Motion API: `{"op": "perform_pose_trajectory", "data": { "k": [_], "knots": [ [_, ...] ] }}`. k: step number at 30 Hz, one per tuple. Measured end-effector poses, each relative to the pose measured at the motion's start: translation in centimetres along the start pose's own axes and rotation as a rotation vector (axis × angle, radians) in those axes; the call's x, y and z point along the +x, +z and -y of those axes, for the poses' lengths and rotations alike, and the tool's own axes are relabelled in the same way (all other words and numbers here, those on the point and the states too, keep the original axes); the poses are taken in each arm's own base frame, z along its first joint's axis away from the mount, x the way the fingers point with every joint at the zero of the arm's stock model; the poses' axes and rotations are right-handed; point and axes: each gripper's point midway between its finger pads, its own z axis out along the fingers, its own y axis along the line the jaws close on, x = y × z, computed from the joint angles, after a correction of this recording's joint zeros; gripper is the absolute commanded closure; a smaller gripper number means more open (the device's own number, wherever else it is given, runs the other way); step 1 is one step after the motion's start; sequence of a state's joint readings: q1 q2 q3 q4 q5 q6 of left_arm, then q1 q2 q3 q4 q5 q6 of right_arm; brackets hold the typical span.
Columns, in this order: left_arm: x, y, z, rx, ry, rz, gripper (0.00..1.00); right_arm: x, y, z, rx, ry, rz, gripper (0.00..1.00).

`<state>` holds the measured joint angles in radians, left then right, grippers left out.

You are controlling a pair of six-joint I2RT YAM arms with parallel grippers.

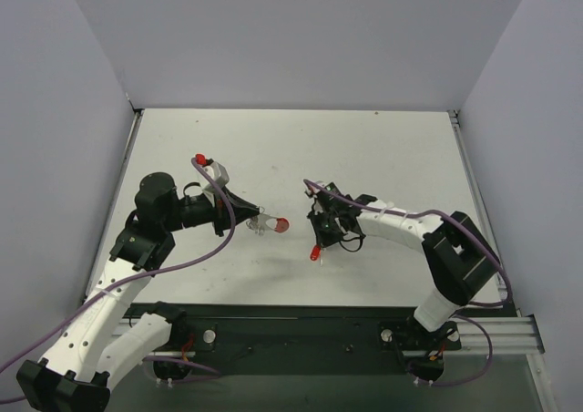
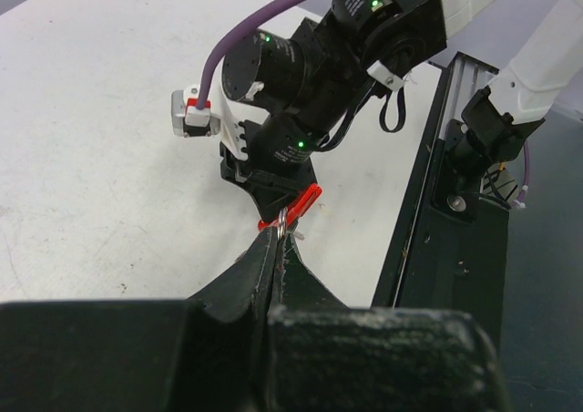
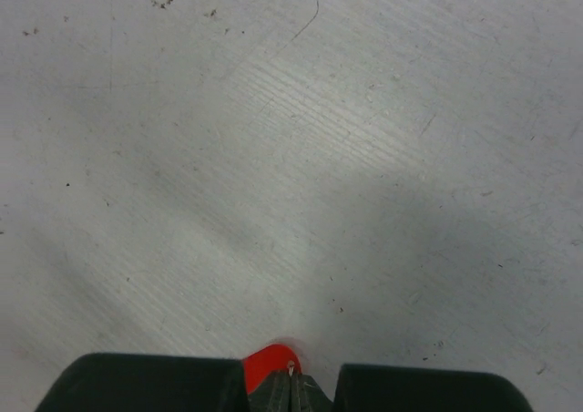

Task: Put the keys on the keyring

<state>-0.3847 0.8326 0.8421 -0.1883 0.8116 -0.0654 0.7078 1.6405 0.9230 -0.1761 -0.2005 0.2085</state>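
Left tool [image 1: 259, 221]: jaws pressed together, no gap visible from the left wrist camera. A thin silvery strand was pinched between the tips, taken as the chain of the keyring [image 1: 279, 223]. The keyring's red band stuck out just past the tips, toward the middle of the counter [image 1: 273, 148]. From the wrist camera the band [image 2: 306, 200] showed edge-on as a slanted red strip. It appeared to be held clear of the counter.

Right tool [image 1: 321, 241]: jaws fully closed, pointing down at the counter. A small red piece with a speck of silver was nipped at the very tips in the right wrist view. This was taken as the red head of the key [image 3: 270, 367]. From above, the key [image 1: 315, 252] showed as a short red sliver at the tool's near side. Could not tell whether it touched the counter.

Relation: key and keyring were near each other at centre counter but apart. A strip of bare counter lay between them, keyring to the left and slightly farther back.

Other: small green lights [image 2: 301, 145] glowed on the right arm's black wrist housing. A purple cable [image 2: 264, 15] looped over that arm. The black rail [image 1: 301, 325] carrying both bases ran along the near edge.
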Motion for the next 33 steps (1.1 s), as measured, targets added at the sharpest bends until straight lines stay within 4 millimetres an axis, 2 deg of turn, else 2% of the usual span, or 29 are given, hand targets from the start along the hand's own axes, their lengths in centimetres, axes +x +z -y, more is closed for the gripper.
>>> {"op": "perform_pose_trajectory", "data": {
  "k": [3, 10, 14, 18, 23, 33],
  "knots": [
    [0.1, 0.0, 0.0, -0.002, -0.005, -0.005, 1.0, -0.9, -1.4, -0.3, -0.009, -0.001, 0.055, 1.0],
    [0.5, 0.1, 0.1, -0.01, 0.003, -0.02, 1.0, -6.4, -9.2, -2.0, -0.149, -0.008, 0.355, 1.0],
    [0.5, 0.4, 0.5, -0.009, 0.023, -0.04, 1.0, -7.8, -13.5, -3.2, -0.275, -0.063, 0.488, 1.0],
    [0.5, 1.0, 0.9, -0.004, 0.055, -0.068, 1.0, -7.1, -16.5, -6.1, -0.431, -0.208, 0.536, 1.0],
    [0.5, 1.8, 1.2, 0.004, 0.082, -0.098, 1.0, -5.5, -18.9, -9.1, -0.606, -0.348, 0.52, 1.0],
    [0.9, 2.5, 2.7, 0.03, 0.132, -0.112, 1.0, -4.8, -22.1, -11.8, -0.796, -0.418, 0.528, 1.0]
  ]
}}
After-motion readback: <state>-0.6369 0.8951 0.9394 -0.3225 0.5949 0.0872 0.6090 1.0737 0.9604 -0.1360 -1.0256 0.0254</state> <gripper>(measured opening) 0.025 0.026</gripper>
